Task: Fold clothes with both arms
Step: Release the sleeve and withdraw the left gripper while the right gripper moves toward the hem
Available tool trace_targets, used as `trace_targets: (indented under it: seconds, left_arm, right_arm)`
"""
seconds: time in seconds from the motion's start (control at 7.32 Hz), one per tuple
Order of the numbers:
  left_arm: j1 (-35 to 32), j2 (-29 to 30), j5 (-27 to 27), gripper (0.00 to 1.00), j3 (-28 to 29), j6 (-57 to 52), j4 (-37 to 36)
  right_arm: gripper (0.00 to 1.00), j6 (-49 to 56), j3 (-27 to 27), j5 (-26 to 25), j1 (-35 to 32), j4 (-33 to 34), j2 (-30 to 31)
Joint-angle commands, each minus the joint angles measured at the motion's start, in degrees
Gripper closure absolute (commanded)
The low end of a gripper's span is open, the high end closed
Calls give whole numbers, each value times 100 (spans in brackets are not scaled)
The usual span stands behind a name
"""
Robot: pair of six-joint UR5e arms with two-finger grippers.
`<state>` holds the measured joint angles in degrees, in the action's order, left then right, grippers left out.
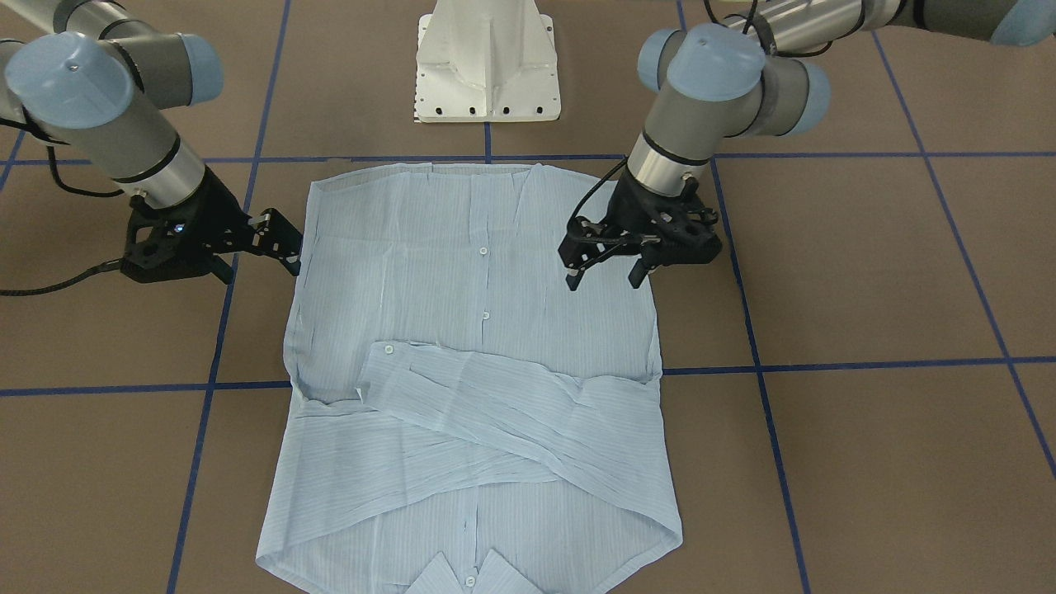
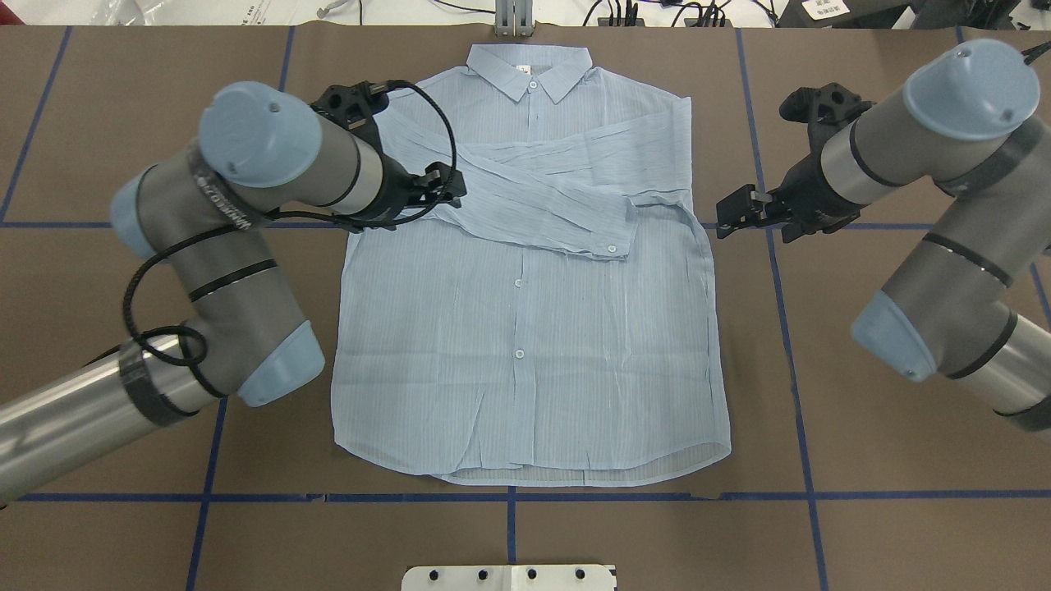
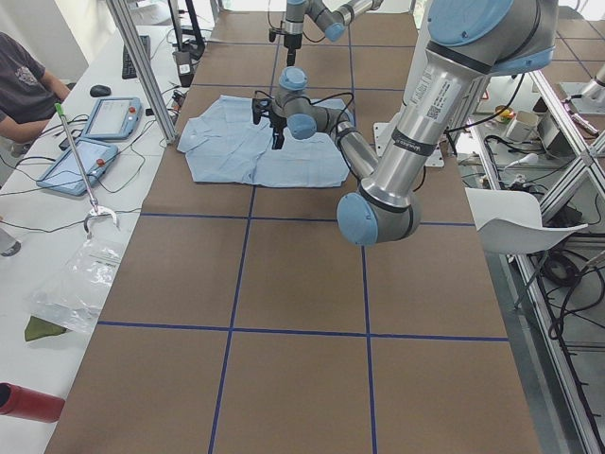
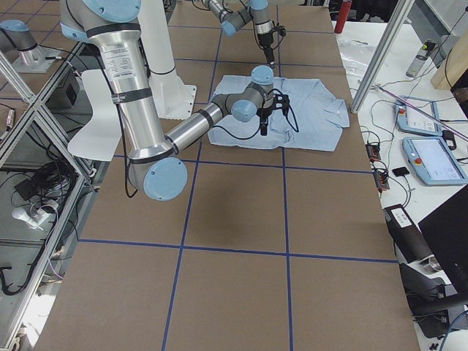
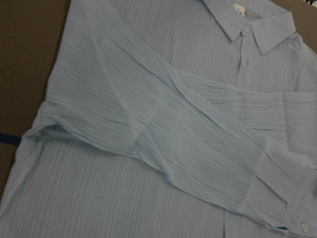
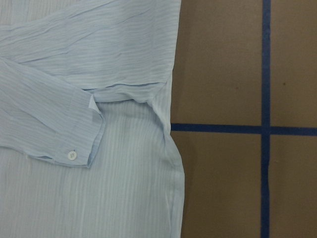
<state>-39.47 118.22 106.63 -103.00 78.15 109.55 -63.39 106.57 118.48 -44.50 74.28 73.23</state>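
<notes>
Pale blue shirt point(image 1: 462, 272) lies flat, sleeves crossed — left gripper point(image 1: 604, 279) spread above it, right gripper point(image 1: 259, 271) spread alongside.

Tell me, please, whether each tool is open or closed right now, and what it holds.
Left tool: open, holding nothing, above the shirt.
Right tool: open, holding nothing, beside the shirt's edge.
</notes>
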Motion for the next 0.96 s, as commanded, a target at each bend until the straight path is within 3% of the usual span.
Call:
trace_targets:
  seconds: [0.0, 0.27, 0.82]
  left_arm:
    - [-26, -484, -2, 1, -685, -168, -475]
    - [-26, -615, 7, 1, -905, -160, -610]
    - [9, -633, -2, 1, -1416, -142, -1059]
  right_arm:
    - [0, -324, 31, -272, 493, -19, 51]
    - [0, -639, 223, -946, 1123, -19, 418]
    - [0, -780, 1251, -1037, 1882, -27, 1342]
